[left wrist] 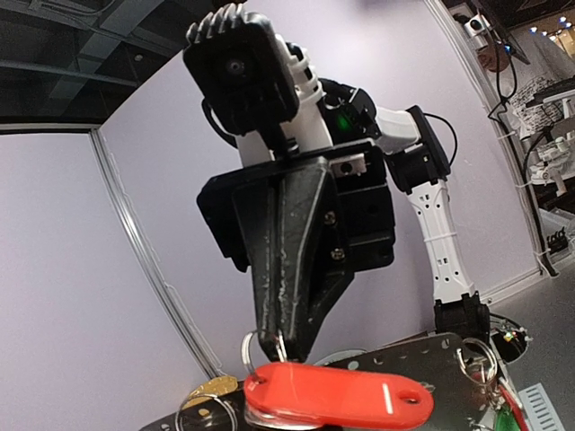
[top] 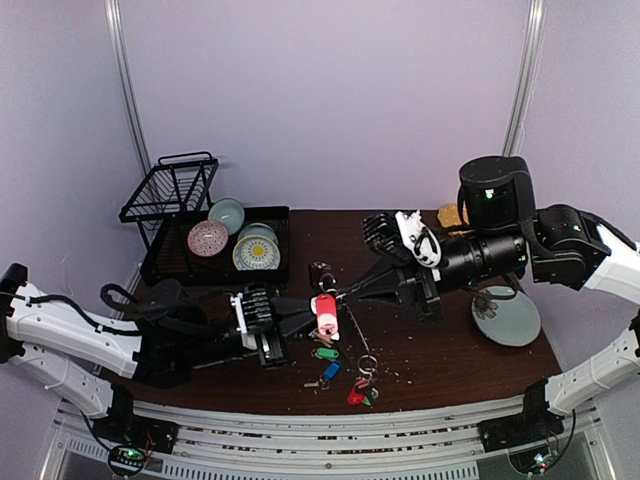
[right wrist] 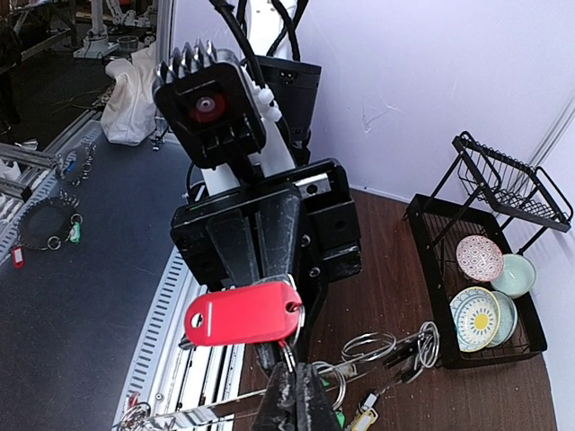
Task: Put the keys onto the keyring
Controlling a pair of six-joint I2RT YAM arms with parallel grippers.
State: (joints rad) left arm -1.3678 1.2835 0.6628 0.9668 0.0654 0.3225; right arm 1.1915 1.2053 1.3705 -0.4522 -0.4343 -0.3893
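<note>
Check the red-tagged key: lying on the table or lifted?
Lifted. The left claw is shut on the red-tagged key, holding it clear of the table, meeting the right claw.

**Colours and patterns of items on the dark brown table (top: 440, 350)**

The held key tag (top: 324, 305) was red with a white slot label. Loose tags at 6 o'clock were green (top: 325, 353), blue (top: 331, 369) and red (top: 357, 394). The rack (top: 170, 188) was black. Plates: pink speckled (top: 207, 238), yellow-and-white rayed (top: 256, 250), plain teal (top: 227, 214), grey-green with dark floral motif (top: 506, 316).
</note>
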